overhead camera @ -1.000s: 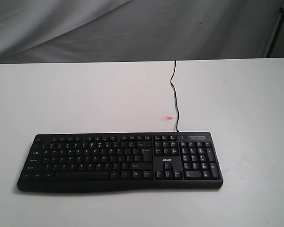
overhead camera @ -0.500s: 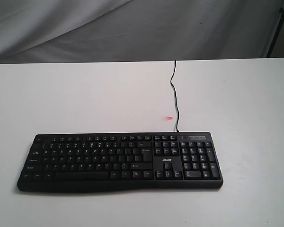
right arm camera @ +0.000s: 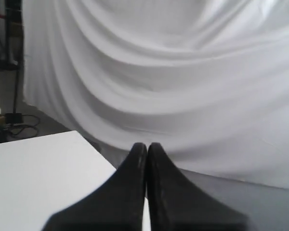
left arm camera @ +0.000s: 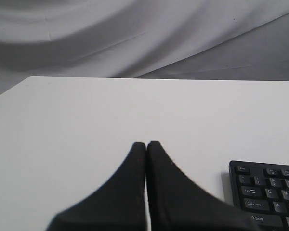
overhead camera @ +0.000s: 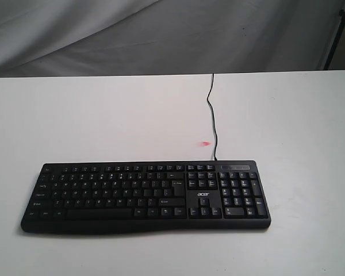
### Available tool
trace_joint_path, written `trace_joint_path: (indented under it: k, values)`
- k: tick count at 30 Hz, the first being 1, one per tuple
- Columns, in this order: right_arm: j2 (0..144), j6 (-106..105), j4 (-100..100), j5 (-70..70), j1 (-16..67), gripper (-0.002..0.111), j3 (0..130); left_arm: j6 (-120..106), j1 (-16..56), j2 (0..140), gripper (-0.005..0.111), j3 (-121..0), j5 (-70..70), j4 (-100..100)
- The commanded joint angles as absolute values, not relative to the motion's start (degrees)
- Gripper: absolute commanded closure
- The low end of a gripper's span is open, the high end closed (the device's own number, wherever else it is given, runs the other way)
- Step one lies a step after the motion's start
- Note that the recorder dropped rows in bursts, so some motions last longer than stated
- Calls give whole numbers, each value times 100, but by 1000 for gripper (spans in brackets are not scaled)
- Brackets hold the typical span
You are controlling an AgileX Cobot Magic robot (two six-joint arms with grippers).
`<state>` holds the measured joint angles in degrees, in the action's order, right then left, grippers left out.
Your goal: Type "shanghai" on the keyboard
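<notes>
The black keyboard (overhead camera: 145, 195) lies flat on the white table (overhead camera: 103, 121), near its front edge, with the number pad on the right and a white "acer" logo. Its thin black cable (overhead camera: 212, 115) runs back over the far edge. Neither gripper shows in the exterior view. In the left wrist view my left gripper (left arm camera: 146, 144) is shut, fingertips together with nothing between them, over bare table beside the keyboard's (left arm camera: 267, 192) left end. In the right wrist view my right gripper (right arm camera: 146, 145) is shut and empty, past the table's corner (right arm camera: 43, 173); no keyboard shows there.
A small red mark (overhead camera: 205, 142) lies on the table beside the cable. A draped white cloth (overhead camera: 161, 34) hangs behind the table. A dark stand (overhead camera: 336, 34) rises at the far right; cables and stands (right arm camera: 9, 120) sit on the floor.
</notes>
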<state>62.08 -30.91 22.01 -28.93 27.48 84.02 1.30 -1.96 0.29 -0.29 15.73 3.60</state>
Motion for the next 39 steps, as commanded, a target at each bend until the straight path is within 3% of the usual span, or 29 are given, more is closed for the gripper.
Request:
trace_joint_path:
  k: [1,5,17,24,39]
  values:
    - [5889,-1888,1089,-3187,2317,108,8376,139,-175,0,106,0,1524,356]
    - [5521,-1876,739,-3484,1988,108,8274,139,-175,0,106,0,1524,356]
    - [3919,-1660,677,-1351,1271,108,5762,139,-175,0,106,0,1524,356]
    - [3129,-870,677,-951,714,108,4477,139,-175,0,106,0,1524,356]
    - [1560,-406,638,-512,649,108,2321,139,-175,0,106,0,1524,356]
